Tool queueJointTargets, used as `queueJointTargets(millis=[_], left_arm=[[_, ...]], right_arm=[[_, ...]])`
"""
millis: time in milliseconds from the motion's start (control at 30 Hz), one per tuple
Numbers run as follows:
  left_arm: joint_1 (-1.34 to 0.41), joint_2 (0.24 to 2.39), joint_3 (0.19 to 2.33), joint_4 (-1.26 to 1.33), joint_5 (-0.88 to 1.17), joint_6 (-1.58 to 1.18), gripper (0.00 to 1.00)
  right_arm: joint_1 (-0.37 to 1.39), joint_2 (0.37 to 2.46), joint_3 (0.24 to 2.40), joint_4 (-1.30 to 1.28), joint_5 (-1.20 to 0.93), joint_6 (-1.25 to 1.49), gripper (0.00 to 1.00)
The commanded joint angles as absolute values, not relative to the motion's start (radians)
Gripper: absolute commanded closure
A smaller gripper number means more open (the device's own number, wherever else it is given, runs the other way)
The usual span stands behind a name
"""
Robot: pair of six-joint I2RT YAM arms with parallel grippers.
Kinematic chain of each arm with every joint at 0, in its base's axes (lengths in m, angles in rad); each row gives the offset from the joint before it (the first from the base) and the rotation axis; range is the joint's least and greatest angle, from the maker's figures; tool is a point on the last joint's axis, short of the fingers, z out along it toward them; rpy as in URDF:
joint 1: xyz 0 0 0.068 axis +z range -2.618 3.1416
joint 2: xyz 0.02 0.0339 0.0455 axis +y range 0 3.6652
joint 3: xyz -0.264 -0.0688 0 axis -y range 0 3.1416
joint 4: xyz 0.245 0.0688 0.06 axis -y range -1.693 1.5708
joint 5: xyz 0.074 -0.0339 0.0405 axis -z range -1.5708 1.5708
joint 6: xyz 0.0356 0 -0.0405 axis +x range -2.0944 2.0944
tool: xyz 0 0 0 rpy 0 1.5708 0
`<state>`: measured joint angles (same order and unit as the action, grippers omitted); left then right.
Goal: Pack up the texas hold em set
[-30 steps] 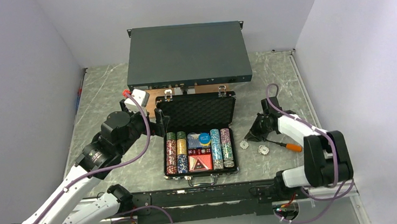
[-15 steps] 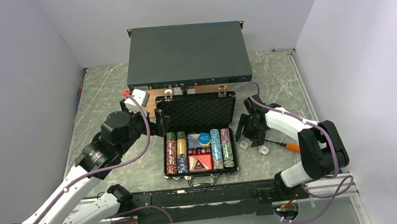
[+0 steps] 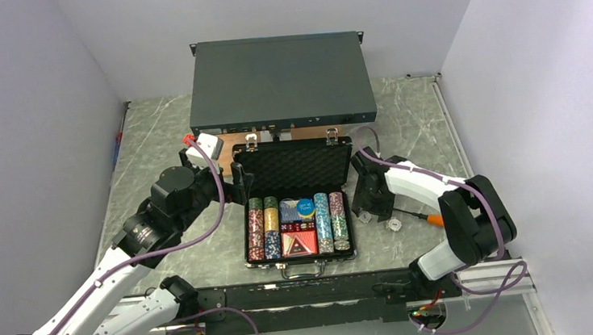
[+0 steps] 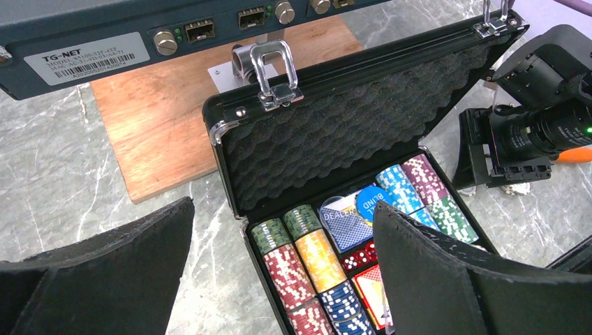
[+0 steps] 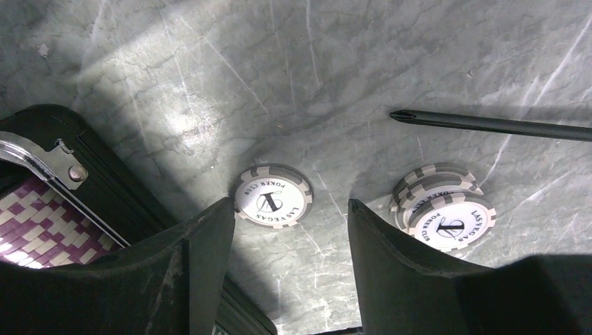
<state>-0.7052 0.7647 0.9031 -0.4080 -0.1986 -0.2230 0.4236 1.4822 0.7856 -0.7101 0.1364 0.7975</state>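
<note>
The black briefcase [image 3: 298,209] lies open at the table's middle, its foam-lined lid [image 4: 349,132] standing upright. Inside are multicoloured chip rows [image 4: 307,262], card decks, red dice [image 4: 356,259] and a blue disc [image 3: 305,207]. My left gripper [image 3: 238,181] is open and empty, just left of the lid; in the left wrist view it [image 4: 283,209] frames the case's left half. My right gripper [image 3: 367,202] is open and empty, low over the table just right of the case. A single grey-white chip [image 5: 273,196] lies just beyond its fingertips [image 5: 216,223], and a small stack [image 5: 447,209] lies to the right.
A large dark grey rack box [image 3: 280,82] sits behind the case on a wooden board [image 3: 231,147]. An orange-handled screwdriver [image 3: 431,218] lies right of the loose chips, its shaft [image 5: 489,125] pointing toward the case. Walls close in on both sides.
My right arm has shifted only a little, keeping its gripper low over the loose chips. The left arm and the case have not moved.
</note>
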Motion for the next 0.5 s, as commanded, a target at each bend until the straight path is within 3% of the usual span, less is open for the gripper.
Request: queueJointTargets(millis=[0,467], left_arm=[[-0.702,0.756,0.912,-0.378,-0.188,-0.224,0.01],[-0.702,0.754,0.914,-0.379,-0.192,-0.222,0.01]], right_arm=[[0.444,1.498,0.819,-0.721,0.177,0.822,0.38],[0.463,1.530,0.795,-0.675,0.162,0.824,0.42]])
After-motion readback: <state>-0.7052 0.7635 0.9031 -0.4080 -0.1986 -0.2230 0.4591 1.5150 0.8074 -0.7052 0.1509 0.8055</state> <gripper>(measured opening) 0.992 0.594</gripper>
